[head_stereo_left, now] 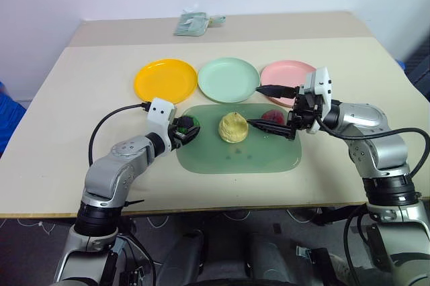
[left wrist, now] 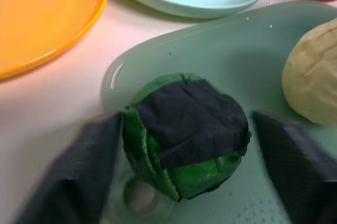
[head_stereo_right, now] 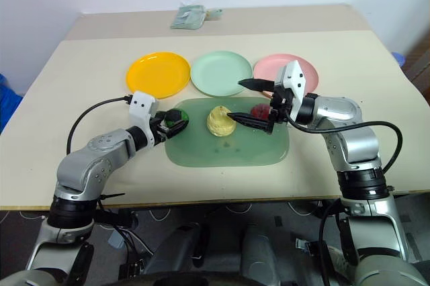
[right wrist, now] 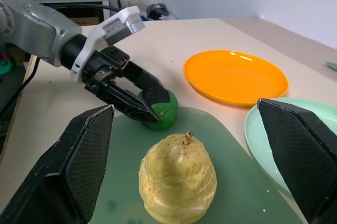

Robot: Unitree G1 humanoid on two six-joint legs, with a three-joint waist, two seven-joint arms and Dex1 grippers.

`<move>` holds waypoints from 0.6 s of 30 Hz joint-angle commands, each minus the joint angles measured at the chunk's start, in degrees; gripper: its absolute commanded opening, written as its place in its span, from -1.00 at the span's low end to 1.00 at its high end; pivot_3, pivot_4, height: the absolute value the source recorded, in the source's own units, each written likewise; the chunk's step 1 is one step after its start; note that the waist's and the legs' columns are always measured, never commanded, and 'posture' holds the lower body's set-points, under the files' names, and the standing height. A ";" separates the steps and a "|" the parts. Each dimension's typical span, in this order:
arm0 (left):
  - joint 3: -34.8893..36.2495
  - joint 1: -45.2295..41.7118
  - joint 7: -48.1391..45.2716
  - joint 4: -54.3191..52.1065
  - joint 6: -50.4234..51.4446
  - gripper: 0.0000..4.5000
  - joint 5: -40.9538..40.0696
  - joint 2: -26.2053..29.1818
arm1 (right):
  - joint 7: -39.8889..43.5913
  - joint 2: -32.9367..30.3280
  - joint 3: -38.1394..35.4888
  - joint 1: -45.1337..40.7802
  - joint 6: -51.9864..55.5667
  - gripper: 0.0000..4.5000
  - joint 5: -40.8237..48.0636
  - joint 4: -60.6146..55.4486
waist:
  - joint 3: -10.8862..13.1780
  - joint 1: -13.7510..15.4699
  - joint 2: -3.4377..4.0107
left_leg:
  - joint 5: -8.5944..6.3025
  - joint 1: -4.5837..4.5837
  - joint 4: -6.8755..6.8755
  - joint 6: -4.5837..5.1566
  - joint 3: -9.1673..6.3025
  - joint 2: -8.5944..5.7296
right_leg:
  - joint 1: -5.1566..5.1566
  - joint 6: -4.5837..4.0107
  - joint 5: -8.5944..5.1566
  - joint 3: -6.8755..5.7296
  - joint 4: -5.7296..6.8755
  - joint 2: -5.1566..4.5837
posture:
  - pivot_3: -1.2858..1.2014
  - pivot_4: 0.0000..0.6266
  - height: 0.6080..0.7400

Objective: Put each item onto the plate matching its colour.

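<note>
Still unsorted: all three toy foods sit on the translucent green board [head_stereo_left: 235, 155], and the three plates behind it are bare.

Orange-yellow plate [head_stereo_left: 165, 80], mint green plate [head_stereo_left: 228, 78] and pink plate [head_stereo_left: 285, 74] stand in a row on the counter [head_stereo_left: 80, 98]. On the board, the dark green item [left wrist: 184, 132] lies at the left end between the left tool's [head_stereo_left: 186, 129] fingers, one pad touching, the other just beside it. Mid-board stands the pale yellow item [right wrist: 178, 177], the right tool's [head_stereo_left: 259, 106] fingers spread wide near it; the red item [head_stereo_right: 259, 109] lies behind that tool.
</note>
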 commanded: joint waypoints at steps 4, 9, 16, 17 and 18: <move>0.70 -2.24 -0.10 -1.55 -1.00 -0.12 0.98 -0.50 | -1.66 0.20 -1.65 -0.42 0.72 1.00 1.21 -4.43 | 0.00 0.02 0.00 | 0.00 0.00 0.00 -0.01 0.00 0.00 | -0.01 0.00 0.00 0.00 0.01 0.00 | 0.03 -0.52 1.00; 2.48 -11.87 1.69 4.27 -3.55 -0.12 2.45 -2.96 | -4.14 0.51 -2.67 0.37 1.07 1.00 1.34 -6.18 | 0.02 0.25 -0.03 | 0.01 -0.03 0.04 -0.02 -0.01 -0.02 | -0.02 0.00 0.00 -0.01 0.03 0.01 | 0.03 -0.52 1.00; 1.32 -36.33 2.00 41.34 -21.68 -0.12 10.56 -8.71 | -17.41 4.72 -3.56 -3.49 -3.00 1.00 -5.88 0.41 | 0.02 0.08 -0.06 | 0.20 -0.04 0.05 -0.30 0.00 -0.06 | -0.03 0.05 0.03 -0.04 0.05 0.05 | 0.03 -0.52 1.00; 0.86 -39.47 1.77 48.79 -26.19 -0.12 12.33 -9.60 | -19.24 5.59 -3.46 -4.10 -3.94 1.00 -7.17 1.77 | 0.01 0.06 -0.06 | 0.21 -0.04 0.04 -0.32 0.01 -0.09 | -0.04 0.06 0.04 -0.04 0.04 0.05 | 0.03 -0.52 1.00; 0.83 -42.02 1.45 55.20 -30.01 -0.12 13.55 -10.44 | -21.01 6.49 -3.46 -4.68 -4.47 1.00 -8.14 2.93 | 0.01 0.02 -0.07 | 0.23 -0.04 0.04 -0.36 0.03 -0.10 | -0.04 0.06 0.04 -0.05 0.04 0.05 | 0.03 -0.52 1.00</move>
